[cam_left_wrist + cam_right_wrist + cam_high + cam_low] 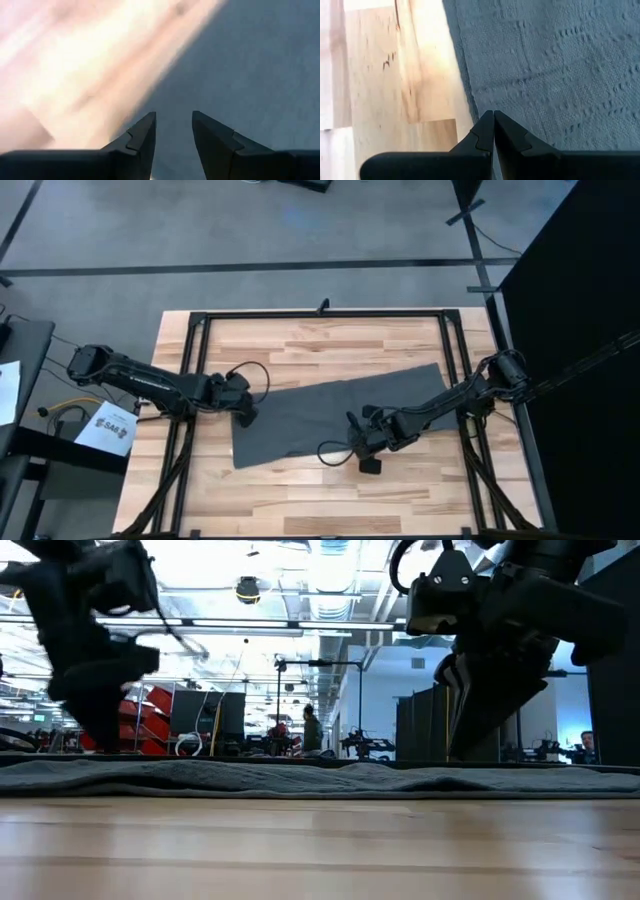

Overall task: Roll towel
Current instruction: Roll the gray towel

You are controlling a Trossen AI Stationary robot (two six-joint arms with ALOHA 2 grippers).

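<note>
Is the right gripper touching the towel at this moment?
Cannot tell. In the right wrist view the right gripper, fingers shut, sits over the towel by its edge, but no contact or gap shows plainly; the low view doesn't settle it either.

The setting is a robotics laboratory or industrial test hall; the evidence follows. The bench [330, 500] is a wood-plank top enclosed by a black metal frame [325, 313] that carries the arm mounts; it stands on a grey concrete floor [250, 230] marked with dark tape lines [240, 268]. A black partition [575, 280] stands just beside the bench's right edge; cables [60, 408] and a printed sheet [108, 427] lie off its left edge. The low view shows a high ceiling with exposed ducts and strip lights [300, 580]; red equipment [150, 720], further rigs [365, 747] and a standing person [312, 728] occupy the hall beyond.
</note>
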